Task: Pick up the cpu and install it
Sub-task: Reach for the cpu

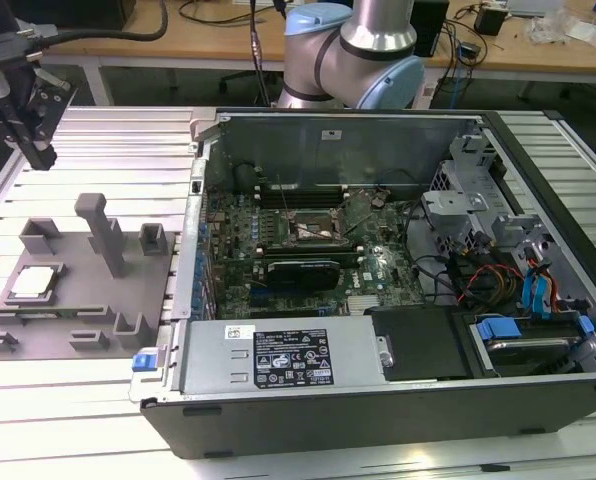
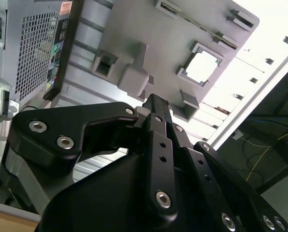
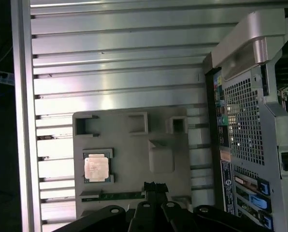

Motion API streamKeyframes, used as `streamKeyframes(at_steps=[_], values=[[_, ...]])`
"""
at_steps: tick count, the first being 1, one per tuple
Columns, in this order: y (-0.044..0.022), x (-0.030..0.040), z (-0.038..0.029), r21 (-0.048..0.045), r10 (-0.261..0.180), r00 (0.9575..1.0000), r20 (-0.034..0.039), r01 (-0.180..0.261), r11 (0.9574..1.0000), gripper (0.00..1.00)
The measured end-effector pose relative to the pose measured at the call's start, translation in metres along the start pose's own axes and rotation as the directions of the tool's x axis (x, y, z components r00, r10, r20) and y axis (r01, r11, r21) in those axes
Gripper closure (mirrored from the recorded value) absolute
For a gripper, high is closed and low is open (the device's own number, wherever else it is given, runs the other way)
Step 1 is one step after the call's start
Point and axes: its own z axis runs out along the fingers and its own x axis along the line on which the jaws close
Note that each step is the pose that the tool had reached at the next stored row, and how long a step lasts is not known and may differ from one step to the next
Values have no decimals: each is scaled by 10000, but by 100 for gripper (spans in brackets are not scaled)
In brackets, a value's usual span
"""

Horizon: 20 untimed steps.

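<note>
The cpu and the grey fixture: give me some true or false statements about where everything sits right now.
1. The cpu lies in a pocket of the grey fixture. True.
2. The gripper is holding the cpu. False: it is apart from the cpu, which rests in the fixture.
3. The computer case is open, its motherboard showing. True.
4. The fixture sits inside the case. False: it lies on the slatted table, beside the case at the exterior view's left.

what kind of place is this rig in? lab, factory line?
Most likely a robotics lab bench, not a production line: an open computer case sits on a slotted aluminium table beside a grey fixture plate holding the cpu, with the arm's base and cable-strewn wooden desks behind.
</note>
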Motion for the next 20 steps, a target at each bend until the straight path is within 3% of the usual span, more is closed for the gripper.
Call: streamKeyframes(at_steps=[7, 15, 20], values=[[-14, 110, 121, 0, 0, 10000, 0, 0, 10000, 89], [-24, 188, 219, 0, 1, 10000, 0, -1, 10000, 89], [-34, 288, 297, 0, 1, 10000, 1, -1, 10000, 89]])
